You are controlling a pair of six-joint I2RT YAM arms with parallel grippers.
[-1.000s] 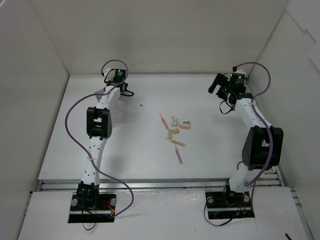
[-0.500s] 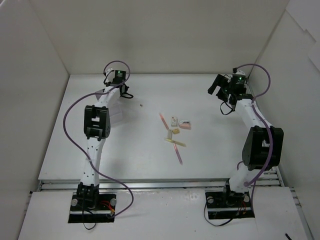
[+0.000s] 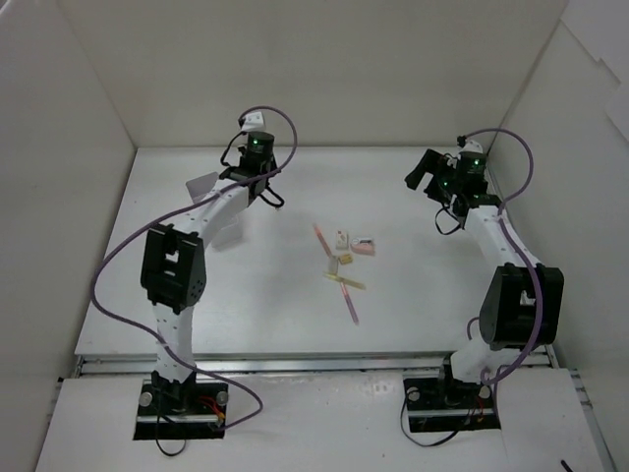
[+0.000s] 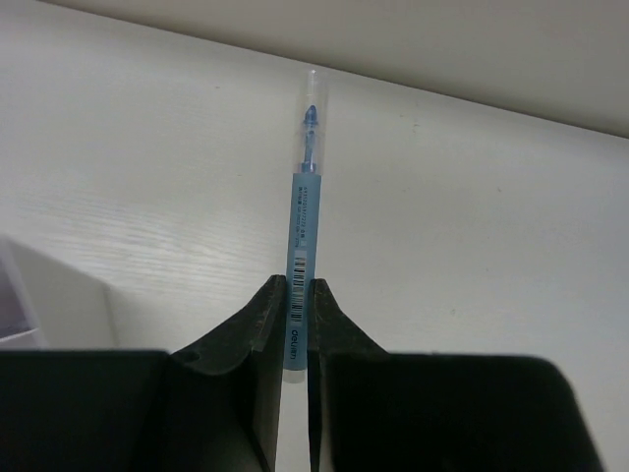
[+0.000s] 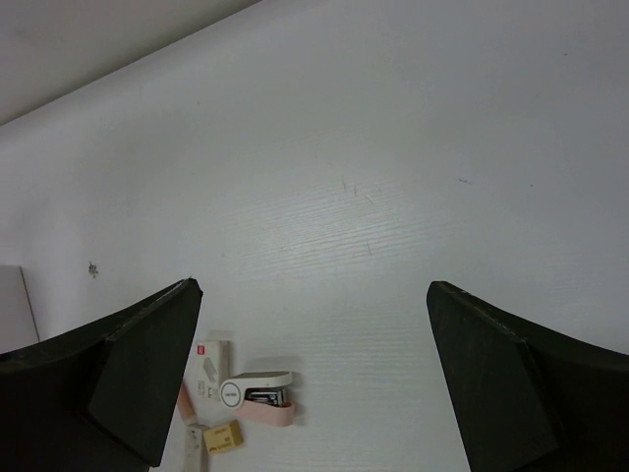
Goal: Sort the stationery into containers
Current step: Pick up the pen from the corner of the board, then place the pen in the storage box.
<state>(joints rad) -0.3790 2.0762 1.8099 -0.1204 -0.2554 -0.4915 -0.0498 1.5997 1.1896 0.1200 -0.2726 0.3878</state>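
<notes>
Left gripper (image 4: 297, 287), clamped on the blue pen (image 4: 304, 202) pointing at the far edge, has the organizer (image 3: 224, 232) toward the left edge; right gripper (image 5: 310, 287) gapes empty.

The left arm (image 3: 167, 329) and right arm (image 3: 491, 231) are white with boxy black joint housings (image 3: 173, 267), looping purple cables (image 3: 95, 285) and small green lights (image 3: 257, 143).

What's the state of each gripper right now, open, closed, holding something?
Left gripper: closed on the blue pen.
Right gripper: open, holding nothing.
</notes>
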